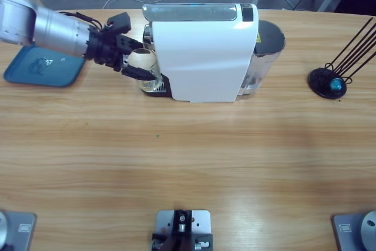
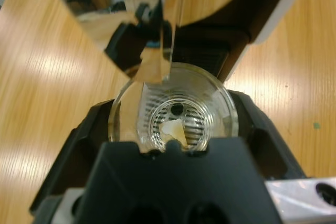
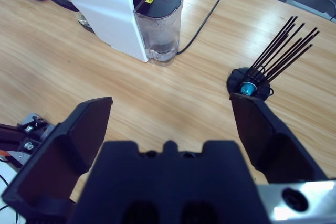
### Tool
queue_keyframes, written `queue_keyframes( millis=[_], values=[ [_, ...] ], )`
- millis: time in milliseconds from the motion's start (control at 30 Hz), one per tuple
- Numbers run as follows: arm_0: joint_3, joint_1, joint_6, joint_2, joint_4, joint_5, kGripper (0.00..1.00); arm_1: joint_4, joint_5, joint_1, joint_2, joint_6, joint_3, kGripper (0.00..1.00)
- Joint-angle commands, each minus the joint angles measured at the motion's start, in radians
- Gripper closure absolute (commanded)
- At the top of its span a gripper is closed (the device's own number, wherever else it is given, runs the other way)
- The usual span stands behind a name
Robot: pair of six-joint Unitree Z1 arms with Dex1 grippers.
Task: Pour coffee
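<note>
The left hand (image 1: 136, 64) has its two black jaws clamped on either side of a small clear glass (image 1: 145, 72), which stands on the drip grille under the spout of the white coffee machine (image 1: 202, 51), at about ten o'clock on the desk (image 1: 188, 163). Looking along that hand, the glass (image 2: 173, 114) sits square between the jaws with the grille ridges showing through its base; I can't make out any brown coffee in it, only a pale glint at the bottom, so I'd judge the pour has not filled it yet, or barely. The grip likely keeps the glass steady beneath the outlet, or readies it for lifting away. The machine's water tank (image 3: 160, 22) faces three o'clock, its cable trailing off the back edge. A blue tray (image 1: 41, 67) lies at nine o'clock beneath the arm, perhaps where the glass is meant to land. At three o'clock stands a black wire capsule rack (image 1: 329, 80) with one shiny blue capsule (image 1: 335, 84) at its foot. The right hand (image 3: 173, 129) hangs well clear near six o'clock, jaws wide apart and holding nothing, out of the way
</note>
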State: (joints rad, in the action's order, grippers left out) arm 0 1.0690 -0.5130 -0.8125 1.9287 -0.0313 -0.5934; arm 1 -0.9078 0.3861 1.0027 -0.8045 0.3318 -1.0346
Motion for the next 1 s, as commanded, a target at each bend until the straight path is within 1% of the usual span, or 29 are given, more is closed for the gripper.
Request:
queue_keyframes(
  millis=[33,100,133,167,200,367,533,633,733,833,867,900,933,967,1000],
  values=[
    [0.024,-0.019,0.01,0.084,0.011,-0.02,1.0,-0.016,0.017,0.01,-0.001,-0.005,0.016,0.0],
    [0.023,-0.019,0.016,0.084,0.011,-0.017,1.0,-0.016,0.017,0.01,-0.002,-0.004,0.016,0.0],
    [0.023,-0.019,0.024,0.085,0.011,-0.014,0.521,-0.016,0.016,0.01,-0.002,-0.004,0.017,0.0],
    [0.022,-0.019,0.028,0.085,0.011,-0.02,0.064,-0.014,0.016,0.01,-0.002,-0.005,0.017,0.0],
    [0.021,-0.019,0.034,0.082,0.011,-0.023,0.013,-0.014,0.016,0.01,-0.003,-0.004,0.018,0.0],
    [0.0,-0.015,0.038,0.047,0.011,-0.016,0.013,-0.014,0.016,0.01,-0.002,-0.004,0.014,0.0],
    [-0.046,0.007,0.042,-0.064,0.01,-0.022,0.013,0.001,0.016,0.01,-0.01,-0.004,0.011,0.0],
    [-0.112,0.033,0.046,-0.154,0.007,-0.015,0.013,0.018,0.015,0.01,-0.017,-0.004,0.012,0.0],
    [-0.208,0.095,0.049,-0.271,0.007,-0.018,0.013,0.024,0.014,0.01,-0.024,-0.004,0.002,0.0],
    [-0.288,0.129,0.074,-0.393,0.005,-0.02,0.013,0.02,0.015,0.01,-0.041,-0.004,-0.044,0.0],
    [-0.322,0.133,0.106,-0.448,0.005,-0.017,0.014,0.02,0.018,0.01,-0.059,-0.005,-0.065,0.0],
    [-0.346,0.134,0.173,-0.494,0.004,-0.014,0.022,0.02,0.01,0.002,-0.108,-0.001,-0.092,0.0],
    [-0.365,0.136,0.296,-0.538,0.004,-0.009,0.023,-0.007,-0.008,-0.02,-0.188,-0.001,-0.139,0.0],
    [-0.378,0.133,0.407,-0.58,-0.001,0.005,0.023,-0.066,-0.038,-0.063,-0.29,-0.015,-0.22,0.0],
    [-0.385,0.122,0.502,-0.63,-0.018,0.048,0.023,-0.128,-0.057,-0.102,-0.392,-0.032,-0.312,0.0]
  ],
)
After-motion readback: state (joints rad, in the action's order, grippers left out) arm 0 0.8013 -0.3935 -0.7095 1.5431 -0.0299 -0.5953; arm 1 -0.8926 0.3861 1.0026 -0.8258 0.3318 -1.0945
